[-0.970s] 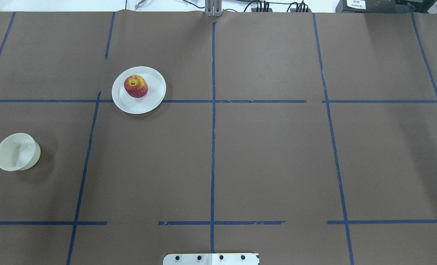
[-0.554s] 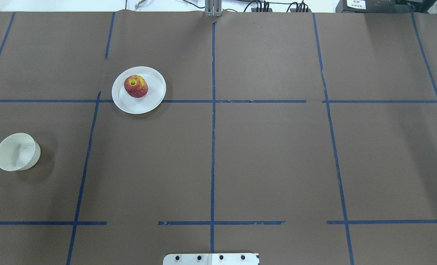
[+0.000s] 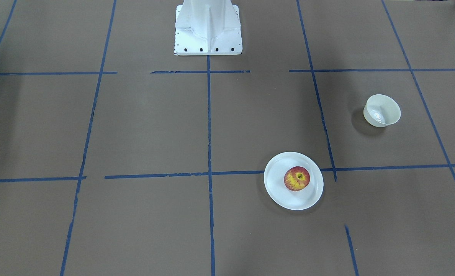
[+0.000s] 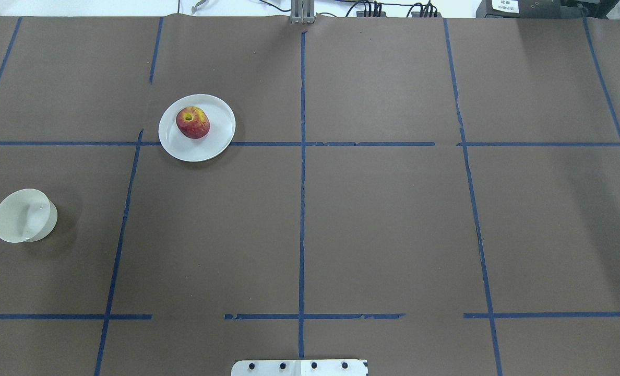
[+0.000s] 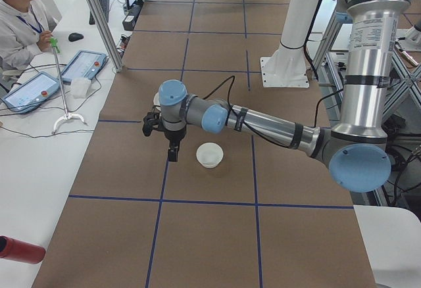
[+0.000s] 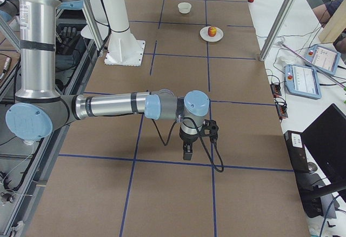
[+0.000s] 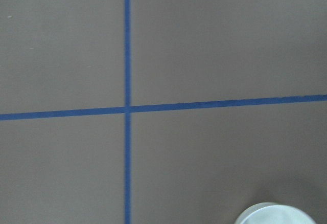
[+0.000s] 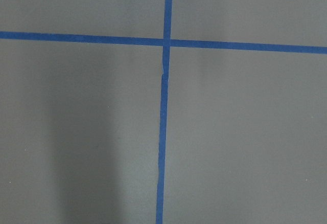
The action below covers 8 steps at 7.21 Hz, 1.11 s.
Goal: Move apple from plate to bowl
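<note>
The red and yellow apple (image 4: 192,122) sits on the white plate (image 4: 213,142) at the table's left far part; both also show in the front view, the apple (image 3: 297,178) on the plate (image 3: 276,186). The cream-white bowl (image 4: 25,215) stands empty near the left edge, apart from the plate. My left gripper (image 5: 172,153) shows clearly in the left side view, hanging above the table beside the bowl (image 5: 210,154). My right gripper (image 6: 187,153) shows clearly in the right side view, far from the apple (image 6: 212,31). I cannot tell whether either is open or shut.
The brown table cover carries blue tape lines (image 4: 301,209). The robot's white base (image 3: 208,27) stands at the table's near middle. Operators' tablets (image 5: 79,66) and a stand lie on a side table. The bowl's rim (image 7: 271,215) shows at the left wrist view's bottom edge.
</note>
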Each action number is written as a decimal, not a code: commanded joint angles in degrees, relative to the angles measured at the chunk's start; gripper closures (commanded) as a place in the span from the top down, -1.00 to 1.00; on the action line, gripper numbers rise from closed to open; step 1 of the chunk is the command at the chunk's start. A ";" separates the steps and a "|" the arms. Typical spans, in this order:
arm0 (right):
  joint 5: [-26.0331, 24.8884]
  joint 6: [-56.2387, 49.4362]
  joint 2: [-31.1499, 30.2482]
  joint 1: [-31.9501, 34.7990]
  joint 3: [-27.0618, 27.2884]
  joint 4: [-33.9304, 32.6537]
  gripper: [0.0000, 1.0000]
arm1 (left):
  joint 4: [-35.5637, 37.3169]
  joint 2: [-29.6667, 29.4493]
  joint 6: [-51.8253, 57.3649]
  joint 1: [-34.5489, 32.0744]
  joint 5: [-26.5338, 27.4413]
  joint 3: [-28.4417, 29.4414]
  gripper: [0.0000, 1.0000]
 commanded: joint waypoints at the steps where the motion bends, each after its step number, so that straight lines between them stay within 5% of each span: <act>1: 0.00 0.04 0.00 0.00 0.00 0.00 1.00 | -0.37 -13.04 -18.44 12.84 -1.17 3.04 1.00; 4: 0.00 0.04 0.00 0.00 0.00 0.00 1.00 | -0.89 -23.71 -29.74 20.80 -0.90 10.15 1.00; 6: 0.00 0.04 0.00 0.00 0.00 0.00 1.00 | -2.82 -28.02 -32.82 24.68 12.74 15.77 1.00; 8: 0.00 0.04 0.00 0.00 0.00 0.00 1.00 | -10.87 -30.59 -38.27 24.86 12.98 24.55 0.99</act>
